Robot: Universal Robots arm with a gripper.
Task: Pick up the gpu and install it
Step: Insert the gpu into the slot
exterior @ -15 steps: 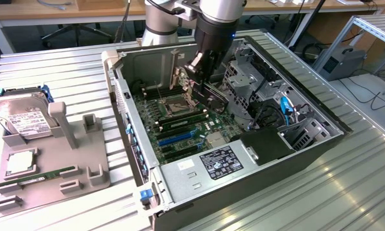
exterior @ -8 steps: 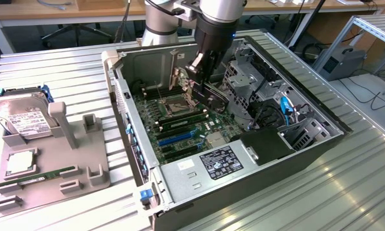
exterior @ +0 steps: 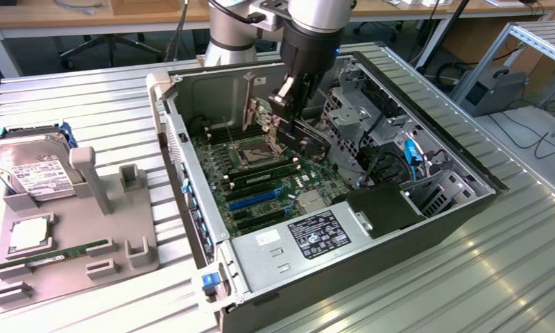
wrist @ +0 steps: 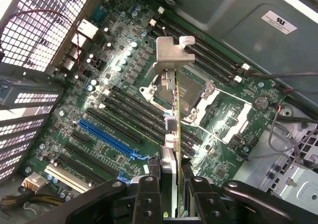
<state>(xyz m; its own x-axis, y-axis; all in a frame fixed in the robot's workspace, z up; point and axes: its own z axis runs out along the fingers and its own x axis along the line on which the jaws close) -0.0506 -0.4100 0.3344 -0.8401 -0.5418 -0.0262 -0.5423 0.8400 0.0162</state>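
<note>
Arm: grey and silver robot arm with a black wrist, reaching down from the far side of the table into the open computer case.
Claw: black two-finger gripper (exterior: 283, 94) (wrist: 175, 167), pinched onto the card from both flat sides.
Task item: the gpu (exterior: 261, 116) (wrist: 172, 139), a slim dark circuit card with a silvery metal end bracket. It is held on edge in the claw, with the bracket at the end away from the fingers.
Task item location: inside the case, over the green motherboard (exterior: 250, 184) (wrist: 99, 85). In the wrist view it lines up across the metal-framed processor socket (wrist: 198, 97).
Contact with board: cannot be told from either view.
Expansion slots: a long blue slot (wrist: 107, 137) lies beside several black slots, to one side of the card and apart from it.
Case: black and grey metal tower (exterior: 463, 208), lying on its side with the side panel off.
Power supply: silvery metal box with a black and white label (exterior: 287, 250), at the near end of the case.
Table: ribbed aluminium surface (exterior: 74, 104).
Parts tray: grey moulded fixture (exterior: 120, 257) at the exterior view's left, well apart from the case.
Tray contents: a silver hard drive with a white label (exterior: 32, 173) leaning upright, and a thin green memory stick (exterior: 69, 251) standing on its long edge.
</note>
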